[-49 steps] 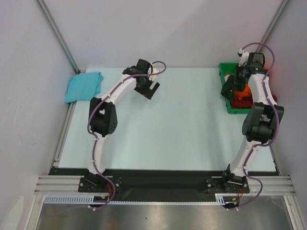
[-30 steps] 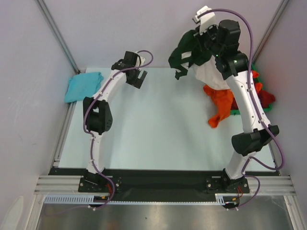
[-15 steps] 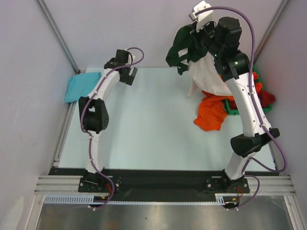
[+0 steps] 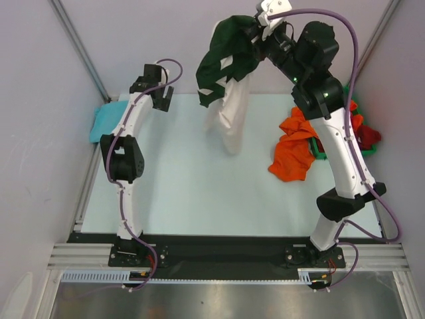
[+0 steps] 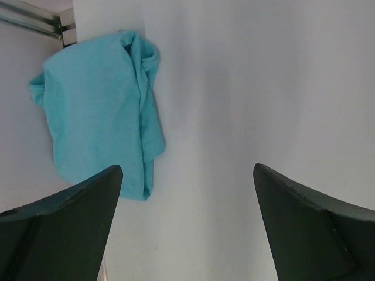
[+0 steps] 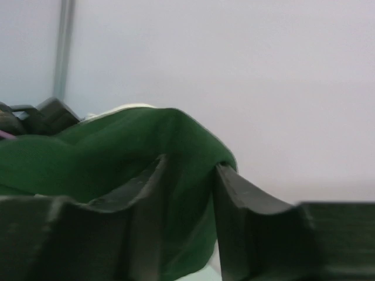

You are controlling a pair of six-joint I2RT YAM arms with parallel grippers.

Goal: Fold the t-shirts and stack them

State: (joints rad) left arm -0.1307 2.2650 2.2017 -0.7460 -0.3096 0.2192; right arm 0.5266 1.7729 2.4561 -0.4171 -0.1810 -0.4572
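**Item 1: my right tool** [image 4: 260,32]. Raised high over the far side of the table [image 4: 199,186] and clenched on the cream shirt [image 4: 229,116] at its dark green sleeve. In the wrist view, green cloth is bunched in the narrow gap between the fingers [image 6: 137,211].
- Hazard: I hold a wad, not a flat edge. A thin or uneven bite could let the cloth slide out and drop in a heap.

**Item 2: cream shirt.** Hangs twisted from that single hold, sleeve uppermost and pale body trailing down. I cannot tell whether the lowest part touches the table.
- Hazard: laid down like this it would likely land crumpled or doubled over, with nothing square to fold from.

**Item 3: my left tool** [image 4: 161,100]. Released, with the jaws wide and nothing in them. It hovers just beside the teal shirt [image 5: 99,117] at the far left, well apart from the hanging shirt.
- Hazard: dipping here could drag the teal shirt out of shape.

**Item 4: orange shirt** [image 4: 292,153]. Sprawled on the right of the table, with the dark red shirt [image 4: 368,136] to the right of it, in the green bin.
- Hazard: the cream shirt spread too far right would overlap it and tangle.
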